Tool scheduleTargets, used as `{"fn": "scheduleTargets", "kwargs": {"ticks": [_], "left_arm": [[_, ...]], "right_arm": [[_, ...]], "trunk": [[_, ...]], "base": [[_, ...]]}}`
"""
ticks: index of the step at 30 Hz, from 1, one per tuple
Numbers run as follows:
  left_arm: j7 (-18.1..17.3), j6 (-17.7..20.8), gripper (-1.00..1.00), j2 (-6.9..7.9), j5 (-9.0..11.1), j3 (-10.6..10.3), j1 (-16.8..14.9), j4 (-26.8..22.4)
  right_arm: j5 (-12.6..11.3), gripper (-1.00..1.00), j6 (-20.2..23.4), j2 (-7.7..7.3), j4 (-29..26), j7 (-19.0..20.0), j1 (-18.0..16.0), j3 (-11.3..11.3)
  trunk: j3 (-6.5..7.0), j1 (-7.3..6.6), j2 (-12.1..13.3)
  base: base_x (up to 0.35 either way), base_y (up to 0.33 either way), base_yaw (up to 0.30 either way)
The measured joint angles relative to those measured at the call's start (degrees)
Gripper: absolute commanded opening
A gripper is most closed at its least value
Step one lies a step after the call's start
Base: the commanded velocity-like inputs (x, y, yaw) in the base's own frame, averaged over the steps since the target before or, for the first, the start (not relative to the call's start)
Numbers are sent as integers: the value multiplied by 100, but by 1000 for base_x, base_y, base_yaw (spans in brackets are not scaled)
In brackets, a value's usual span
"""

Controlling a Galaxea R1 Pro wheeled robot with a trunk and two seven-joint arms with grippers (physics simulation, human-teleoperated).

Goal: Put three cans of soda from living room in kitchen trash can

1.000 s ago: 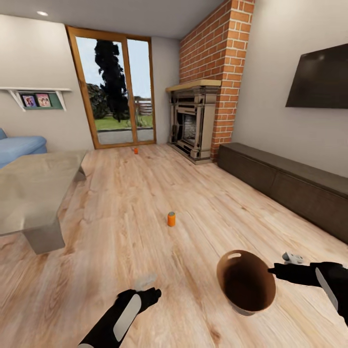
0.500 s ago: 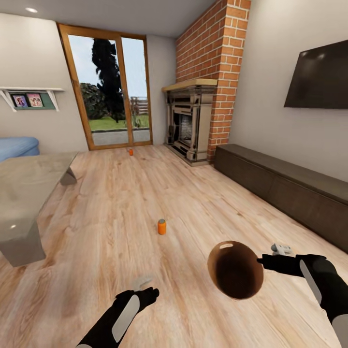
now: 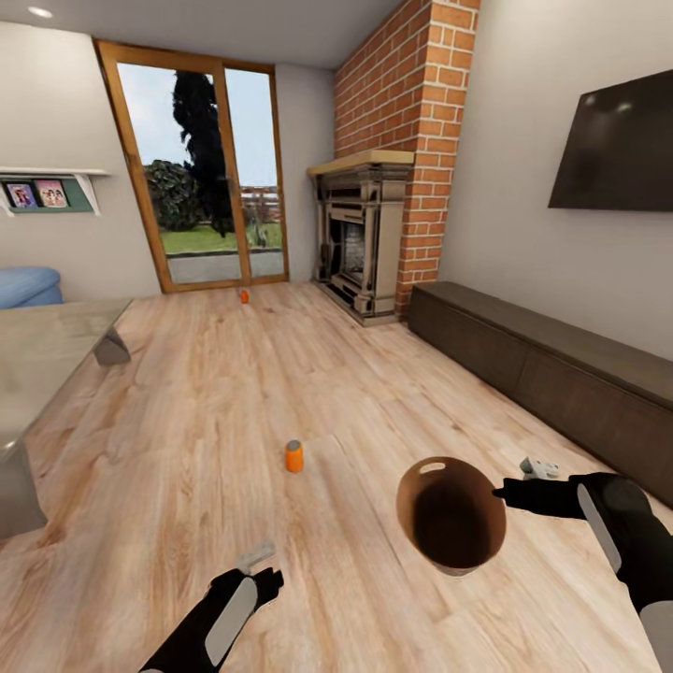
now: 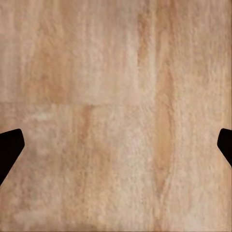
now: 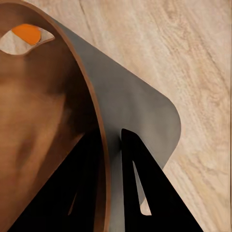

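None of the soda cans looks to be binned yet, so the job seems to be at its start. The right pincer (image 3: 500, 490) carries the trash can (image 3: 451, 514) by its rim, one black finger inside against the brown-copper wall and the other outside on the grey wall (image 5: 140, 125), clamped on the rim so the bin hangs tilted with its mouth toward the robot's head. What shows of the inside is bare copper, with no can in it that I can make out, though the deepest part lies in shadow. The patch of orange at the handle cutout (image 5: 26, 34) is, as I judge it, a can on the floor seen through the hole, not something inside. The nearer orange can (image 3: 294, 456) stands upright on the plank floor (image 3: 215, 393), ahead of the right pincer and off toward the left arm's side, well apart from the bin. A second orange can (image 3: 244, 296) stands far ahead, near the glass doors (image 3: 192, 168). The dark blue one I cannot find. The left pincer (image 3: 254, 570) hangs low over bare boards, its fingers spread wide with nothing between them. Left to do, as I see it: gather all three cans, drop them in, and get the bin to the kitchen.
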Motion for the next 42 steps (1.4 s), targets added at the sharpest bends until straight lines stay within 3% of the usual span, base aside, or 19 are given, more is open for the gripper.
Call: {"fn": "scheduleTargets", "kwargs": {"ticks": [2,6,8,12,17,22,26,30,42], "left_arm": [[433,-211,100,0,-6,-1,38,-42],[941,-399,100,-12,7,-26,69,-76],[1012,-404,100,-12,15,-34,73,-75],[894,-356,100,-7,18,-38,76,-26],[377,33,100,20,-16,-26,76,11],[372,44,100,36,-24,-16,76,12],[372,43,100,40,-28,-14,76,12],[368,44,100,41,-25,-15,76,12],[368,43,100,41,-25,-22,76,13]], "right_arm": [[220,-100,-45,152,-43,-36,9,15],[66,-100,-6,351,-143,-24,41,26],[31,-100,7,380,-163,-22,47,29],[291,-100,-65,386,-206,-48,47,26],[70,-100,39,393,-494,-17,62,20],[263,-100,-33,395,-517,-44,70,21],[141,-100,1,397,-521,-27,72,27],[219,-100,-21,395,-520,-38,72,26],[106,-100,9,393,-522,-22,72,28]], "trunk": [[-1,1,1],[0,0,0],[0,0,0],[0,0,0],[-1,0,0],[-2,0,0],[-2,0,0],[-2,0,0],[-2,0,0]], "base": [[263,-237,0],[255,-245,0],[253,-248,0],[270,-218,0],[309,-130,0],[336,-29,0],[346,66,64],[347,94,203],[348,81,207]]}}
